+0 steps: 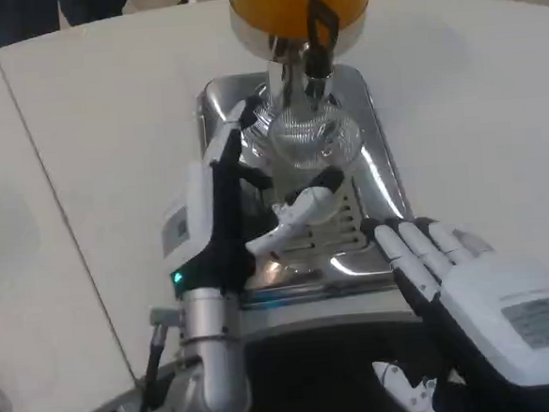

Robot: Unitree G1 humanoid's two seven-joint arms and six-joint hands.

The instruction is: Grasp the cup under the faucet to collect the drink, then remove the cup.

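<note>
1. Your cup is the clear ribbed plastic one, sitting upright on the shiny metal drip tray right under the faucet. The rim looks to be just below the spout, though you can't really tell if they touch.

2. The faucet hangs off the bottom of the orange drink dispenser at 12 o'clock in the head view, with a black tap lever on its front.

3. Your left hand is up over the tray at about 8 o'clock from the cup, white back turned to the left. The fingers are opening away from the cup, pointing past its left side, with a black and white one poking out across the front below it. The hand is letting go of the cup.

4. Your right hand is down at 4 o'clock from the cup, palm down, holding nothing. Its fingers are straight and lie close side by side, tips in the air above the tray's front right corner near the slotted grate.

5. Everything stands on the white table, with a seam line running down its left side.

6. No visible stream from the spout, and the cup's fill level is too hard to read through the ribbing.
</note>
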